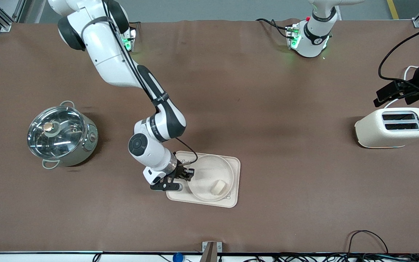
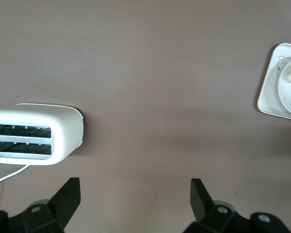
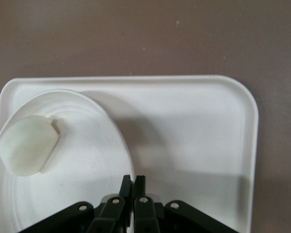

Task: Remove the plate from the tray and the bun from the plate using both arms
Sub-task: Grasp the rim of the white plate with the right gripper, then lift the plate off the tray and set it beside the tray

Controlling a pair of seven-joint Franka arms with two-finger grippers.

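The round cream plate [image 1: 209, 169] rests on a rectangular cream tray [image 1: 234, 182], and the small pale bun [image 1: 218, 187] lies in the plate near its rim. My right gripper [image 1: 184, 174] is shut on the plate's rim at the edge toward the right arm's end of the table. The right wrist view shows its closed fingertips [image 3: 134, 180] pinching the rim of the plate [image 3: 87, 160], with the bun [image 3: 28, 144] inside. My left gripper [image 1: 387, 95] hangs open and empty over the table beside the toaster. Its fingers stand wide apart in the left wrist view [image 2: 134, 187].
A cream toaster [image 1: 393, 127] stands toward the left arm's end of the table, also in the left wrist view [image 2: 34, 141]. A steel pot with a glass lid [image 1: 61, 134] stands toward the right arm's end. Cables lie along the table's near edge.
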